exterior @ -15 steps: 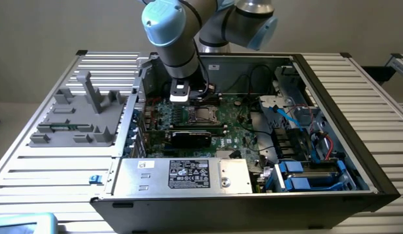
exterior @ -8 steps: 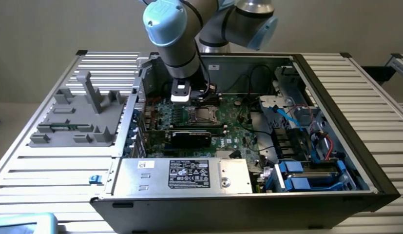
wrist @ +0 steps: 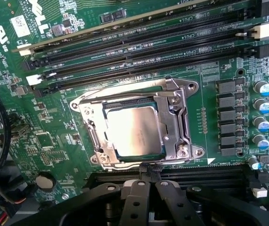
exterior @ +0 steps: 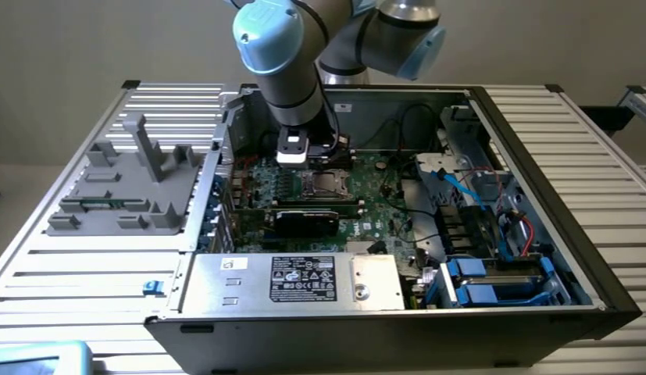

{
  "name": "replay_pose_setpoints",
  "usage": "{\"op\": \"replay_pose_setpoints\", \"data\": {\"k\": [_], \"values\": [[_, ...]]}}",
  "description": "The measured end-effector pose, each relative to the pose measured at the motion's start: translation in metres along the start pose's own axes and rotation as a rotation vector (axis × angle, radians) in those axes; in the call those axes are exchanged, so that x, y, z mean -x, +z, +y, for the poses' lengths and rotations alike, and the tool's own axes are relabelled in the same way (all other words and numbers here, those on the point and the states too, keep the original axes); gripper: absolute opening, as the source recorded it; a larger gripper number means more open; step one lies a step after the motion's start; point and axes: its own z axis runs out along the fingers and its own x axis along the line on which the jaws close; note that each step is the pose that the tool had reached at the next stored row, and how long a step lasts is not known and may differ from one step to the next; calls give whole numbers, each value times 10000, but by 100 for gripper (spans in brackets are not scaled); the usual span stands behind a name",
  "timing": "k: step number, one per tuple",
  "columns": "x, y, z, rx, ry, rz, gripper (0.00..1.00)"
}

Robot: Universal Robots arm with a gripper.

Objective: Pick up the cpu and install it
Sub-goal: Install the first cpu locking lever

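Slatted metal workbench [exterior: 83, 273] under an open computer case [exterior: 531, 301], plain grey wall behind. Green motherboard [exterior: 380, 205] flat inside the case, seen close up from the wrist camera [wrist: 54, 141].

Gripper [exterior: 325, 154] lowered into the case from the arm [exterior: 286, 62], hanging just above the board. Fingers [wrist: 139, 193] pressed together, closed on nothing; tips meeting at the near edge of the socket frame [wrist: 179, 117].

Cpu [wrist: 135, 129] directly ahead of the fingertips, lying flat in the socket, silver top facing up, steel frame around it on all sides. Not touched by the fingers, though just beside their tips.

Beyond the socket, farther from the gripper: a bank of long black memory slots [wrist: 139, 42] with white latches, one slot filled with a green memory stick [wrist: 110, 26]. To one side of the socket, a row of small blue-topped capacitors [wrist: 262, 108].

Below the gripper in the exterior view: a black card [exterior: 307, 217] standing in the board, then the power supply [exterior: 291, 281] with its label. Grey plastic holder [exterior: 125, 191] on the bench, well apart, toward the exterior view's left.
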Motion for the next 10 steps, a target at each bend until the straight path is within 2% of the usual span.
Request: {"op": "replay_pose_setpoints", "data": {"k": [10], "values": [[-57, 14, -10, -2, -1, 2, 11]]}}
